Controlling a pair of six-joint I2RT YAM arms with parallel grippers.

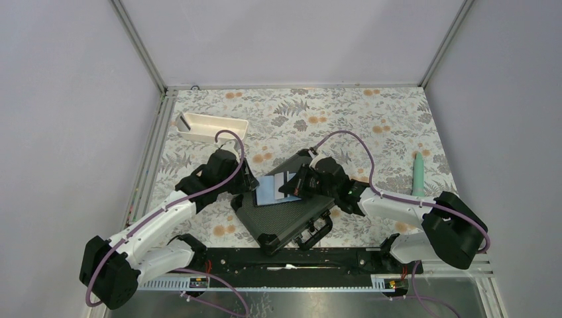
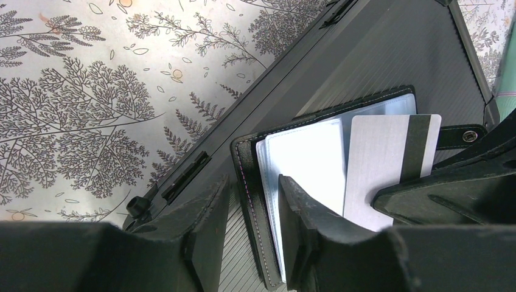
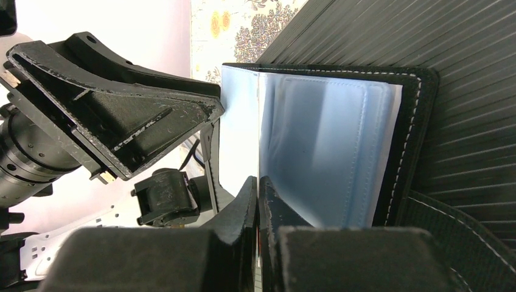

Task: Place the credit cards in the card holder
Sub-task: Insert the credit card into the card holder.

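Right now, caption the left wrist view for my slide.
Left pincer straddles the open card holder's edge on a black case, silver credit card over its pockets.

One card holder is counted, and one credit card is seen at it. One black hard case, one white tray and one pale green stick are tallied on the bench.

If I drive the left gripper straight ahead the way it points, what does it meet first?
Probably the open black folding card holder: its stitched cover edge lies between the left gripper's open fingers, on the big black ribbed hard case. Depth is unclear.
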